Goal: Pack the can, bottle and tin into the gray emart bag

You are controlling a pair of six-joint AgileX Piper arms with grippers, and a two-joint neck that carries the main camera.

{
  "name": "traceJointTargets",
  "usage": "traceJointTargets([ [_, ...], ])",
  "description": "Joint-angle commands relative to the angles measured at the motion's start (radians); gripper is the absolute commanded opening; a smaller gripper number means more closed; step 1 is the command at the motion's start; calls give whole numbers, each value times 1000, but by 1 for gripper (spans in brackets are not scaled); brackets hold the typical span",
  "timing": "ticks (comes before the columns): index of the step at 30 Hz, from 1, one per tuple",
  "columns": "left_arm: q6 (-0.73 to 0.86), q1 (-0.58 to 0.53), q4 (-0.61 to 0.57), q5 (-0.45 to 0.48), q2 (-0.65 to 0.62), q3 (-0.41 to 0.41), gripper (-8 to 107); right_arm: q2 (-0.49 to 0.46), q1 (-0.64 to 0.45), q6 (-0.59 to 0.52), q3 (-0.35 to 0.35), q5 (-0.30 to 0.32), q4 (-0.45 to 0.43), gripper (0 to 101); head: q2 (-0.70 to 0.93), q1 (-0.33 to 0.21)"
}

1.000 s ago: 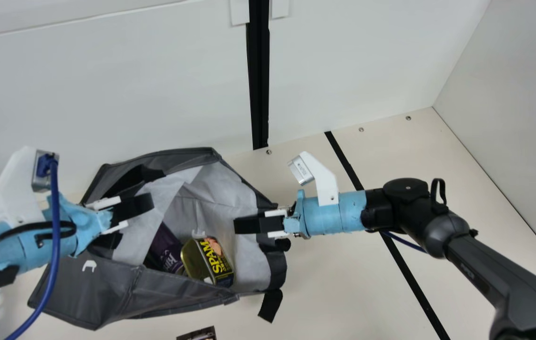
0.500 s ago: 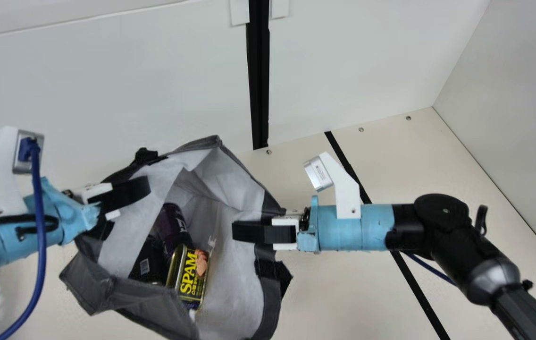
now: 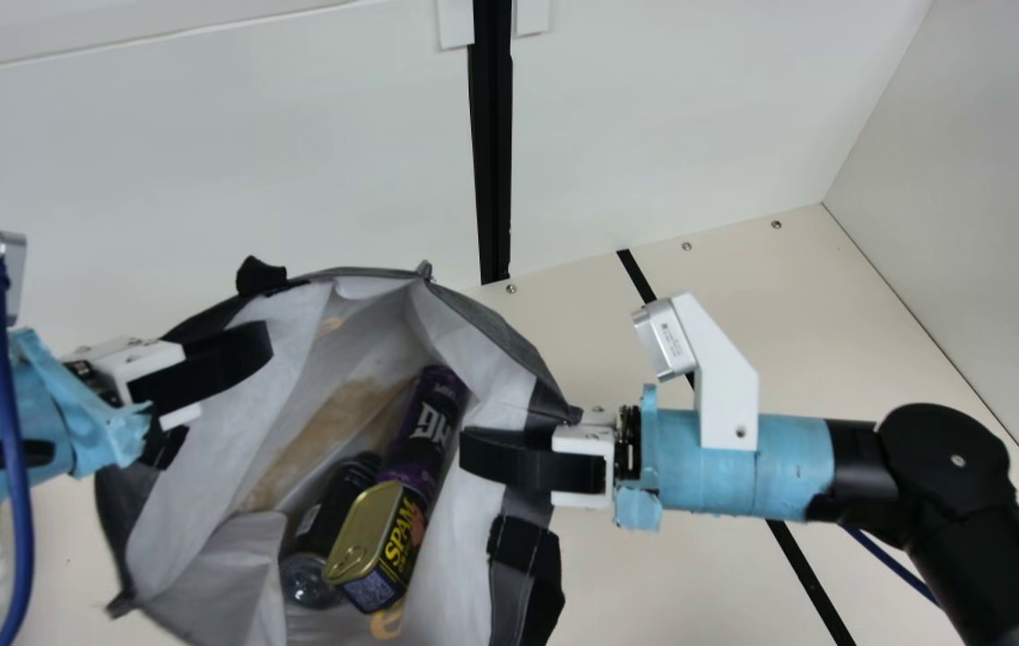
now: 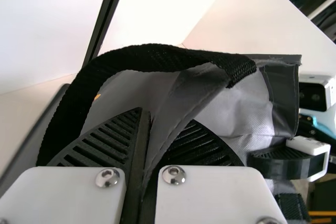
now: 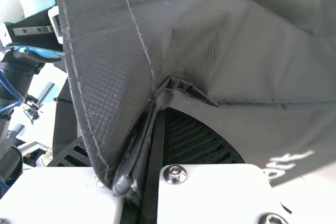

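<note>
The fingers of the left gripper (image 3: 260, 345) are closing on one side of the bag's mouth, gray cloth pinching between them; the fingers of the right gripper (image 3: 474, 453) are clamping the opposite side. Between them the gray emart bag (image 3: 483, 309) is gaping open, with the purple can (image 3: 433, 417), dark bottle (image 3: 335, 507) and tin (image 3: 377, 545) all lying inside, the tin leaning against the can. Near the left fingers a black handle (image 4: 157, 59) is looping loose. Packing is looking done, so the risk is lying in the handling: uneven pulling could be tipping the bag and rolling its load, or a thin pinch could be slipping under the weight. Beyond, the table (image 3: 707, 583) is stretching away.
</note>
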Motion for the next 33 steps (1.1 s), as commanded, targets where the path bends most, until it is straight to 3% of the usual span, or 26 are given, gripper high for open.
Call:
traceJointTargets([
  [1, -11, -1, 11, 12, -9, -15, 10, -38, -7, 21, -6, -7, -5, 0, -1, -23],
  [15, -106, -19, 81, 191, -54, -140, 10, -212, -68, 180, -68, -7, -66, 0, -1, -23],
  [24, -146, -121, 122, 195, -89, -117, 10, -285, -106, 283, -127, -7, -131, 0, -1, -23],
  [33, -164, -222, 163, 195, -85, -100, 10, -314, -129, 382, -196, -7, -276, 0, -1, -23],
])
